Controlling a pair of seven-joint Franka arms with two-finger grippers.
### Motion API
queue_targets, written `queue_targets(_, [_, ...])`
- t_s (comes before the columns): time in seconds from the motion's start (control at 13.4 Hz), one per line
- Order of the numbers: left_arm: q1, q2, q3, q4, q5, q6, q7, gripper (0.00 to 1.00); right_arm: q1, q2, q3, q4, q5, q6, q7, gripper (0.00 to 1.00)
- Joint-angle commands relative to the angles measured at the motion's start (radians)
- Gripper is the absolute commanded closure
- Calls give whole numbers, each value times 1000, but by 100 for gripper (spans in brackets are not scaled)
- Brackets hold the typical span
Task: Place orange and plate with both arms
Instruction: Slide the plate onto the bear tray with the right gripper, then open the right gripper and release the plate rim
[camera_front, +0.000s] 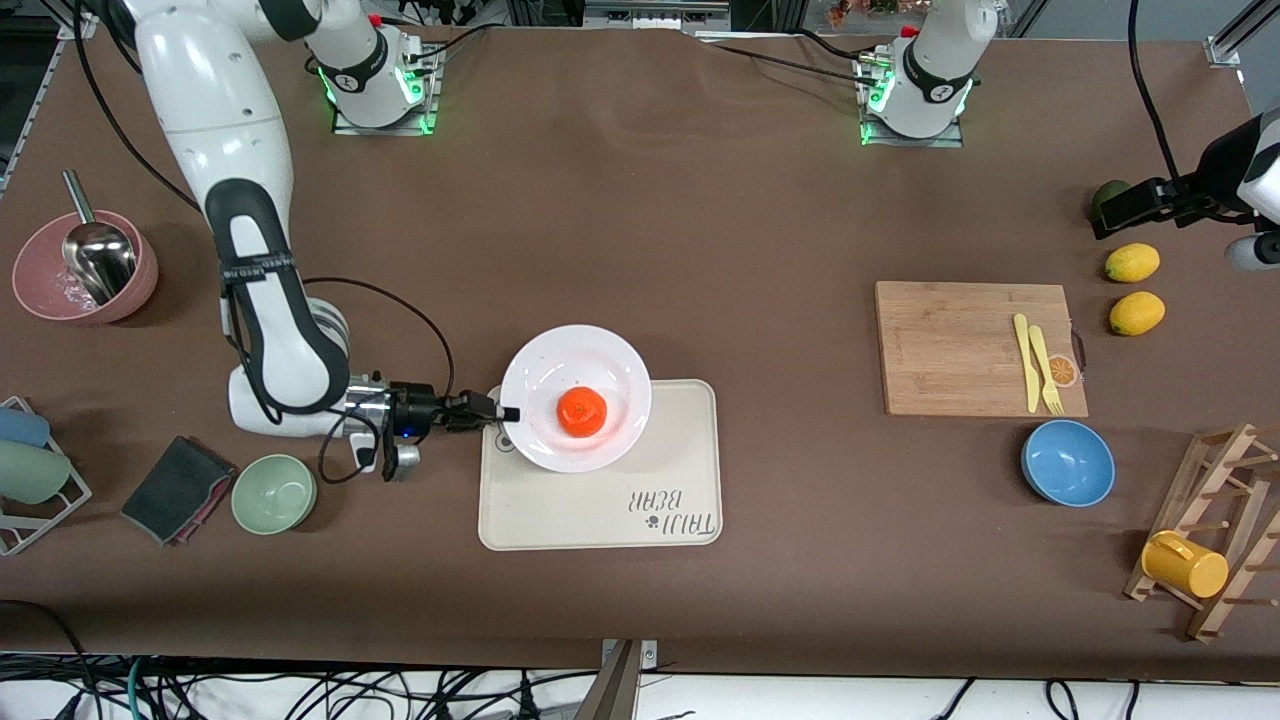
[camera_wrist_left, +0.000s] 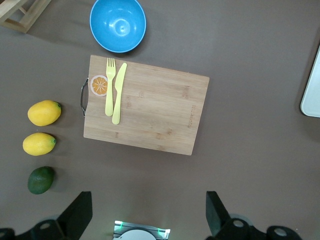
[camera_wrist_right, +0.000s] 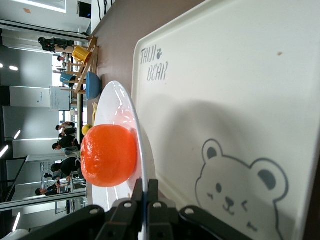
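The white plate (camera_front: 575, 362) is over the cream bear tray (camera_front: 600, 510), overhanging the tray's edge farther from the front camera. The orange (camera_front: 582, 411) sits in the middle of the plate. My right gripper (camera_front: 508, 413) is shut on the plate's rim at the end toward the right arm. In the right wrist view the fingers (camera_wrist_right: 145, 187) pinch the thin rim of the plate (camera_wrist_right: 112, 107), with the orange (camera_wrist_right: 108, 155) just past them and the tray (camera_wrist_right: 225, 90) underneath. My left gripper (camera_front: 1120, 210) waits open, high beside the lemons; its fingers (camera_wrist_left: 147, 200) are wide apart and hold nothing.
A wooden board (camera_front: 975, 345) carries a yellow fork and knife, with a blue bowl (camera_front: 1067, 462) nearer the camera. Two lemons (camera_front: 1133, 288) and a wooden rack with a yellow mug (camera_front: 1185, 563) stand at the left arm's end. A green bowl (camera_front: 273, 492) and a pink bowl (camera_front: 85, 268) are at the right arm's end.
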Motion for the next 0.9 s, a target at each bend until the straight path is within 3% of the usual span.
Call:
queue_targets(0.0, [10, 11, -2, 31, -26, -22, 9, 0, 13, 98, 9, 147, -2, 22, 47, 100])
queue_targets(0.3, [10, 13, -2, 30, -26, -22, 10, 0, 24, 176, 17, 234, 20, 88, 47, 100])
queue_targets(0.75, [8, 8, -10, 30, -28, -51, 12, 0, 53, 223, 19, 274, 20, 154, 47, 100])
queue_targets(0.82, [8, 7, -10, 31, -28, -59, 12, 0, 53, 223, 17, 282, 18, 155, 44, 50])
